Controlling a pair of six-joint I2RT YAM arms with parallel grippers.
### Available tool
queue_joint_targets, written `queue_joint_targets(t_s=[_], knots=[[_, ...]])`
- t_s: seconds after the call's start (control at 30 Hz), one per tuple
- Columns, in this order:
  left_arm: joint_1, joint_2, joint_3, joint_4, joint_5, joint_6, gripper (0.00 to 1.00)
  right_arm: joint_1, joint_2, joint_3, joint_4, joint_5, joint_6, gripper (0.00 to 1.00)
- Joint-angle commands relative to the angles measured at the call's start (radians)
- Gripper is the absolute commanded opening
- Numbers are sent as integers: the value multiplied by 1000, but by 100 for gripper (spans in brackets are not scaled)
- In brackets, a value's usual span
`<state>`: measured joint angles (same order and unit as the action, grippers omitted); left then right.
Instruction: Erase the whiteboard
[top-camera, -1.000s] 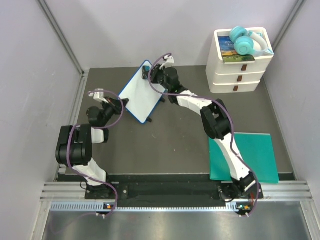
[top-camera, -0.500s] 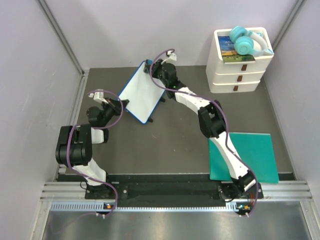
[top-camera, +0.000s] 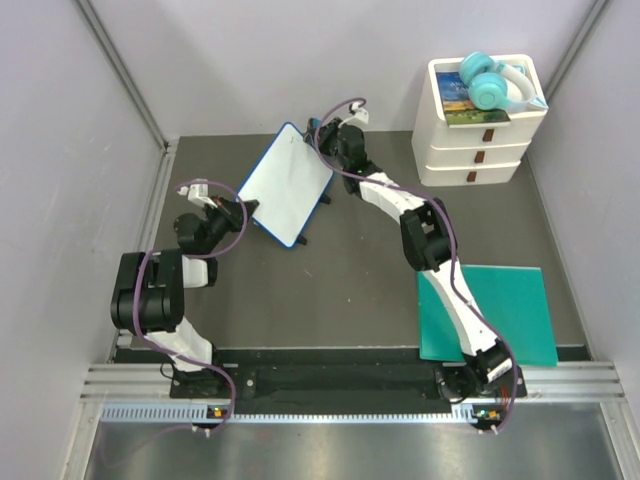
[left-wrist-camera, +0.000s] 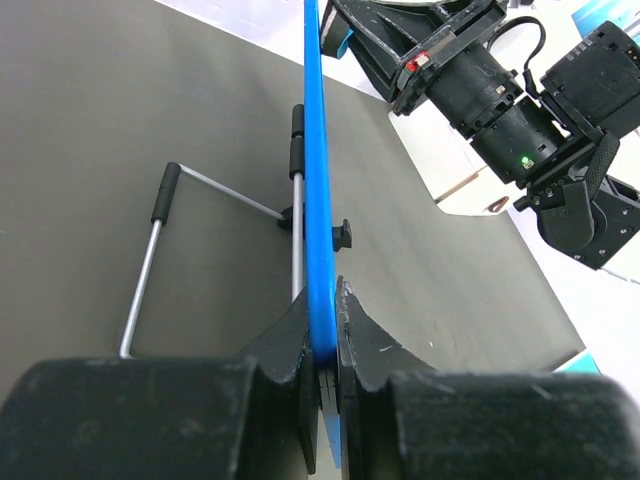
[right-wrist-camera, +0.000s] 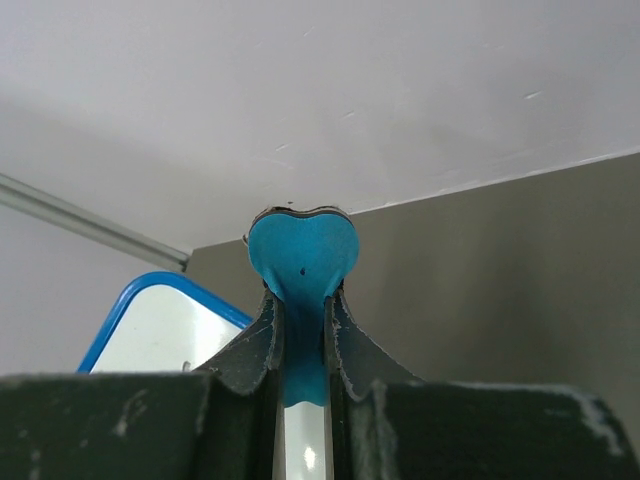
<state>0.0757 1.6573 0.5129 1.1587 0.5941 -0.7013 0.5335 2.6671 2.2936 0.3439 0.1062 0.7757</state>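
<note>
The whiteboard (top-camera: 285, 185), white with a thin blue rim, stands tilted at the back of the table. My left gripper (top-camera: 245, 208) is shut on its near left edge. In the left wrist view the blue rim (left-wrist-camera: 317, 150) runs straight up from between the jaws of that gripper (left-wrist-camera: 325, 290). My right gripper (top-camera: 322, 125) is at the board's far right corner, shut on a blue heart-shaped eraser (right-wrist-camera: 303, 255). In the right wrist view the eraser sticks out past the right gripper (right-wrist-camera: 303, 295), and the whiteboard (right-wrist-camera: 160, 330) lies lower left of it.
A white stack of drawers (top-camera: 478, 140) with teal headphones (top-camera: 490, 85) on top stands at the back right. A teal mat (top-camera: 510, 310) lies front right. The board's wire stand legs (left-wrist-camera: 150, 260) rest on the dark table behind it.
My right gripper with the eraser has slid right along the board's far edge, from over the top edge to its far right corner. The left gripper has kept its hold.
</note>
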Motion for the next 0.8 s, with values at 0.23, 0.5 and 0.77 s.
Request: queue_joint_targets(t_s=[0.23,0.5,0.77], knots=[[-73,10,-50,-160,196,169,0,137,-59,84,10,-69,-115,0],[-73,-2,-56,-183,196,190,0,174,0,145,44,53,-179,0],[-99,-1,-59,-186,196,197,0,76,57,104,-16,133,6,0]])
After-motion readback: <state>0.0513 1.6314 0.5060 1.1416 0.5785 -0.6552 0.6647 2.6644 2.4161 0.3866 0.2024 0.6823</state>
